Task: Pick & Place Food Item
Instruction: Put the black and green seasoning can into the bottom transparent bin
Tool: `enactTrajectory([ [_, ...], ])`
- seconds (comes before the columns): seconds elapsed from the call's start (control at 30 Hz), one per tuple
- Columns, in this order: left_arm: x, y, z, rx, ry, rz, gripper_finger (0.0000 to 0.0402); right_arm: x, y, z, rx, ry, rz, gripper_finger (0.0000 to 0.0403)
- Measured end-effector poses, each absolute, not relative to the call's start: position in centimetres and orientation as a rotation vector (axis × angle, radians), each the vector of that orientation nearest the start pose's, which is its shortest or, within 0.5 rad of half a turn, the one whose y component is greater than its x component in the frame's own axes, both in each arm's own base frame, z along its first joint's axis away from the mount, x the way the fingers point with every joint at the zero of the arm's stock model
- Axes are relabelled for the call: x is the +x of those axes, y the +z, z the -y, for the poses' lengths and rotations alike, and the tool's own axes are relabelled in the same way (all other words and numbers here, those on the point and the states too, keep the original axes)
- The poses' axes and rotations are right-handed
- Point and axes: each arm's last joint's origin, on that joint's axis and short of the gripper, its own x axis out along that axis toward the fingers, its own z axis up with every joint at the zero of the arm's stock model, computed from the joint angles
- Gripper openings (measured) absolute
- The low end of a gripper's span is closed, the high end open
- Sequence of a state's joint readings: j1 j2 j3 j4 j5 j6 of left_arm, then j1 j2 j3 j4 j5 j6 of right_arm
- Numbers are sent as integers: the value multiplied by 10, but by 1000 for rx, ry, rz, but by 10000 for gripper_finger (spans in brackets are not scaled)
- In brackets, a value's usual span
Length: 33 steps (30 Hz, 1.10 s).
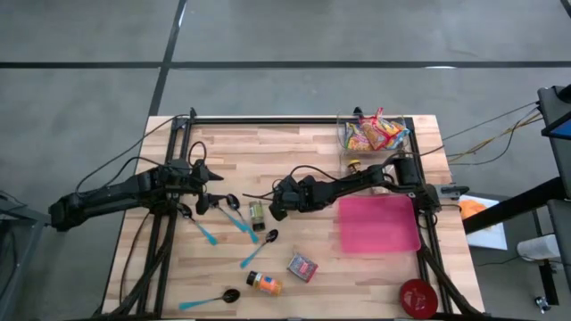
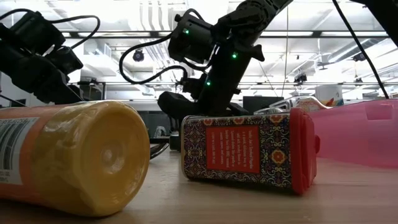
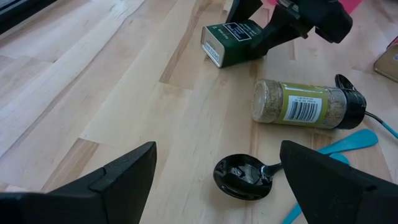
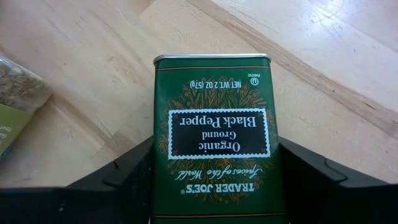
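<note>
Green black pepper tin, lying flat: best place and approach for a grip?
Grip the black pepper tin across its two narrow side walls, near its lid end, coming down at a slant along its length. It lies label-up on the table, so those flat parallel sides suit the right gripper, whose fingers already flank it.

My right gripper (image 4: 211,180) flanks the green black-pepper tin (image 4: 212,143); the tin's lid end is cut off by the right wrist picture's edge, and my fingers most likely press its sides. From above, my right gripper (image 1: 278,209) covers the tin entirely. At table height, the black-capped bottle (image 2: 68,155) is cut off at the picture's edge, its label only partly readable. The patterned red-lidded tin (image 2: 249,151) hides the table behind it, and its label text is too small to read. The bagged snacks in the clear bin (image 1: 375,135) are too small to identify.
</note>
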<state>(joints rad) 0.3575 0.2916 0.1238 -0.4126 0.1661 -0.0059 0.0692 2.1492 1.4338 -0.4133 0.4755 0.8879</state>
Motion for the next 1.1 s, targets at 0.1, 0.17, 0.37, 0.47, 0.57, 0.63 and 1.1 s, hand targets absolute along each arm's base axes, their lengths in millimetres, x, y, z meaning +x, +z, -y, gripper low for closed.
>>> enactTrajectory([
  [0.1, 95, 145, -30, -157, 187, -561, 345, 428, 125, -16, 483, -803, -838, 263],
  [0.17, 95, 145, -30, -156, 187, -561, 345, 428, 125, -16, 483, -803, -838, 257],
  [0.37, 95, 145, -30, -156, 187, -561, 345, 428, 125, -16, 482, -802, -839, 256],
  [0.47, 95, 145, -30, -157, 187, -561, 345, 428, 125, -16, 482, -806, -837, 260],
  [0.57, 95, 145, -30, -157, 187, -561, 345, 428, 125, -16, 481, -806, -837, 255],
  [0.63, 95, 145, -30, -156, 187, -561, 345, 428, 125, -16, 481, -807, -837, 253],
  [1.1, 95, 145, -30, -156, 187, -561, 345, 427, 131, -16, 466, -819, -820, 256],
])
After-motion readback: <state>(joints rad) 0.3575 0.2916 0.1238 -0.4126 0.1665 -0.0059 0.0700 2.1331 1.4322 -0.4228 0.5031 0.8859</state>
